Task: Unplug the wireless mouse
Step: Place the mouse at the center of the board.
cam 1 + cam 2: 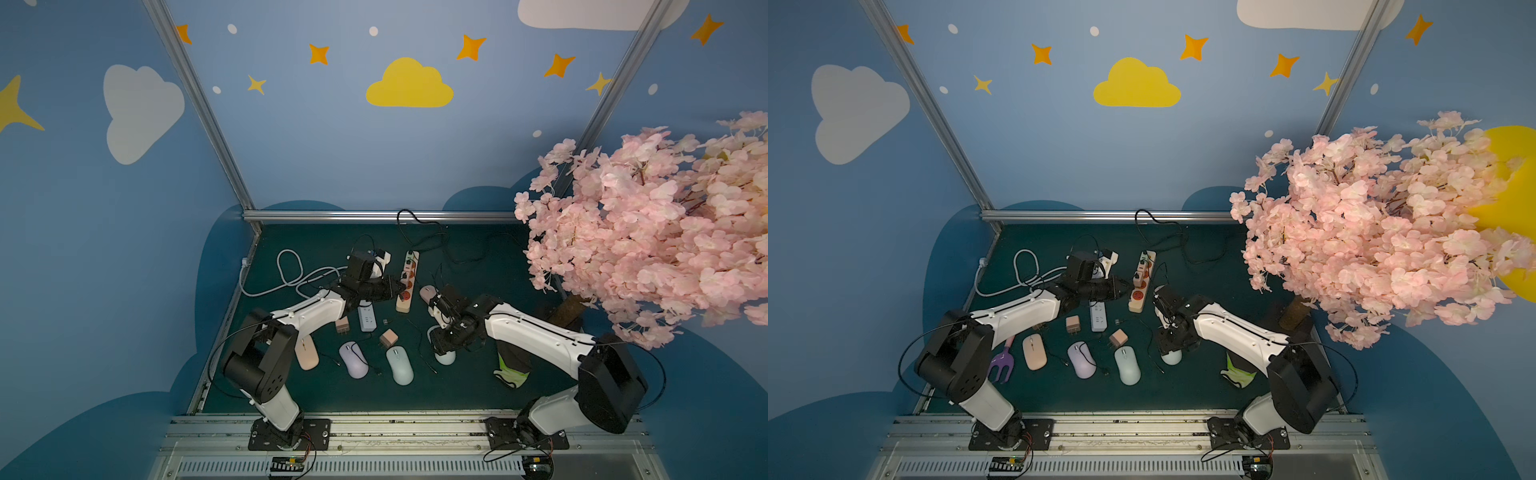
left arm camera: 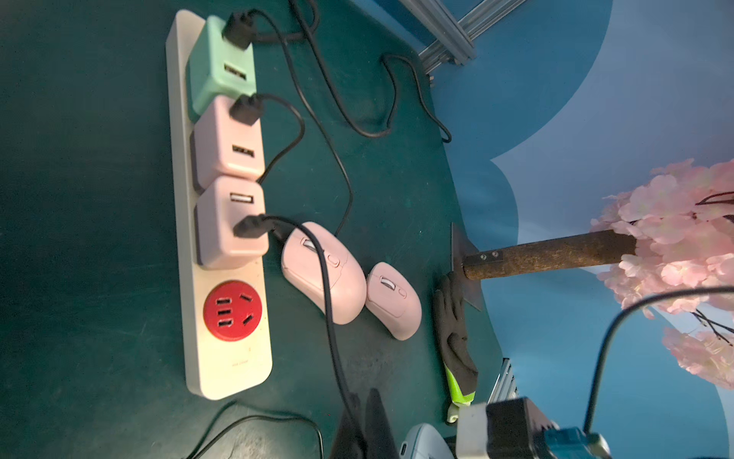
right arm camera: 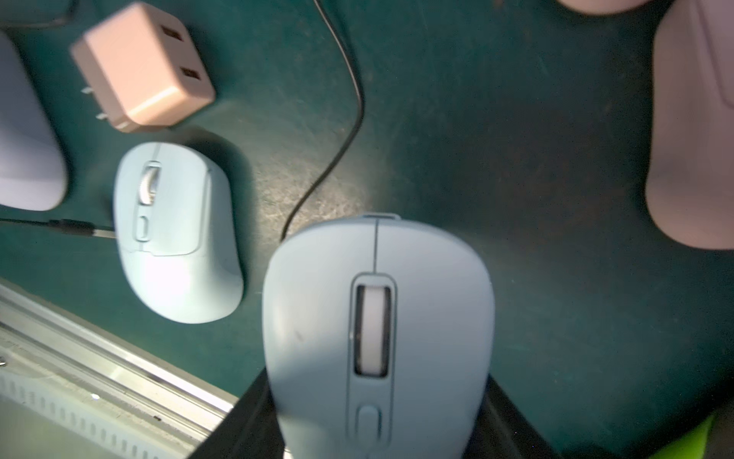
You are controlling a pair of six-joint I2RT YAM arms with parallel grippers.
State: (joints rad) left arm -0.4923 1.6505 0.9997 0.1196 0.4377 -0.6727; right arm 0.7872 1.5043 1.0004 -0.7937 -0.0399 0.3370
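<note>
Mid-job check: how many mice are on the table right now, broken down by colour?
Pink: 2, larger pink mouse and smaller pink mouse, beside the power strip
Peach: 1, peach mouse
Lilac: 1, lilac mouse
Light blue: 2, free blue mouse and held blue mouse in the right gripper
Total: 6

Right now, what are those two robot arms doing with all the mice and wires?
The right gripper is clamped around a pale blue wireless mouse, holding it by its sides. The left gripper is shut on the thin black cable that runs from a pink cube charger in the white power strip. The mouse's charging port looks empty, so the cable seems to be out already.
</note>
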